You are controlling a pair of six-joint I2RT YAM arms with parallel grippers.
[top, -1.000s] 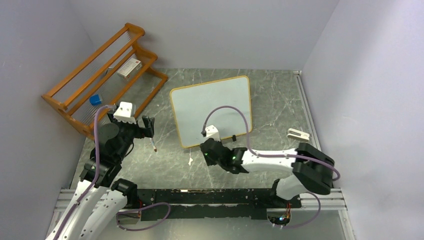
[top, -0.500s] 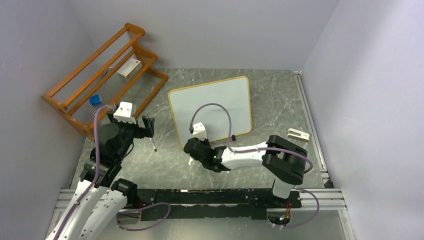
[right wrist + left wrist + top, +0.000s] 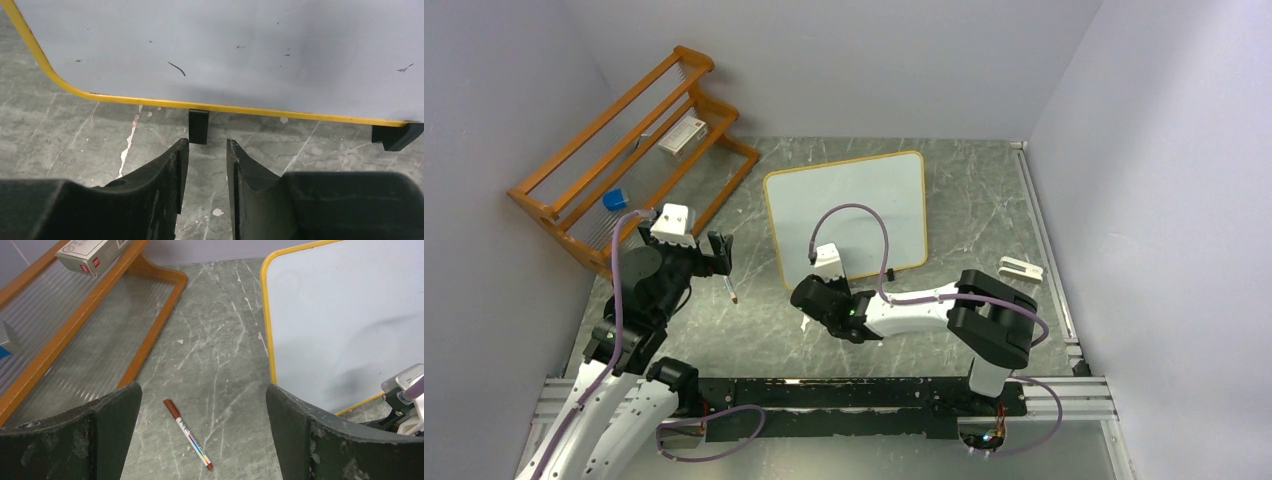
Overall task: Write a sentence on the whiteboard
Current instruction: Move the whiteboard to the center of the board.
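**Right end effector at the board's near edge, left one over the pen**

The whiteboard [image 3: 849,205] sits in the middle of the grey marbled tabletop [image 3: 984,200], a little towards the back, turned slightly so its left corner comes nearer the arms. Its white face carries a few small dark specks and one short curved stroke. Along its near rim two black feet [image 3: 198,126] meet the tabletop.

The right end effector [image 3: 205,145] is low at the board's near-left corner, aimed at the left foot and just short of it. Its fingers are drawn almost together, with a narrow gap between them, and they grasp nothing.

The left end effector [image 3: 202,390] hovers above the tabletop left of the board, fully released. Beneath it a white marker with a brown cap [image 3: 188,434] lies on the tabletop, apart from the fingers and the board.

A wooden rack [image 3: 624,150] stands at the far left, with a small box [image 3: 92,252] on its upper shelf.
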